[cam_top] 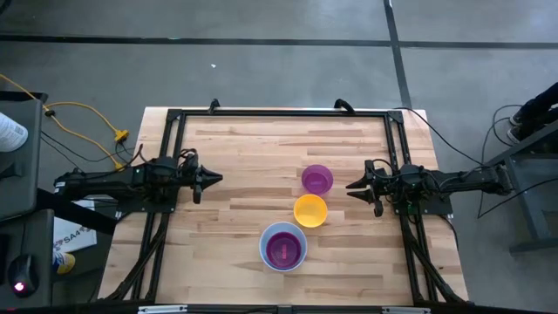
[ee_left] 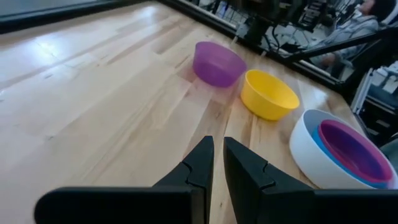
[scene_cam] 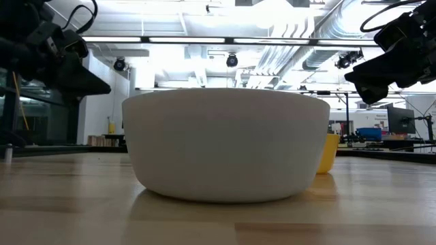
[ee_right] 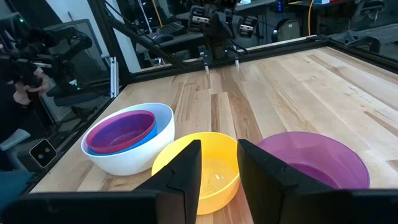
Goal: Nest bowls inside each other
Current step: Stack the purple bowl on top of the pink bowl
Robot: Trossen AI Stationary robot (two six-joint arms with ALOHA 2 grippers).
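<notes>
A white bowl stands near the table's front edge, with a blue bowl nested in it and a pinkish bowl nested in the blue one. A yellow bowl stands upright just behind it, and a purple bowl behind that; each rests on its base. My left gripper hovers at the table's left, pointing at the bowls, its fingers a narrow gap apart and holding nothing. My right gripper hovers open just right of the purple bowl, touching nothing.
The black frame runs along the wooden table's far, left and right edges. Bare wood lies between my left gripper and the bowls. In the low view the white bowl fills the foreground, hiding all but the yellow bowl.
</notes>
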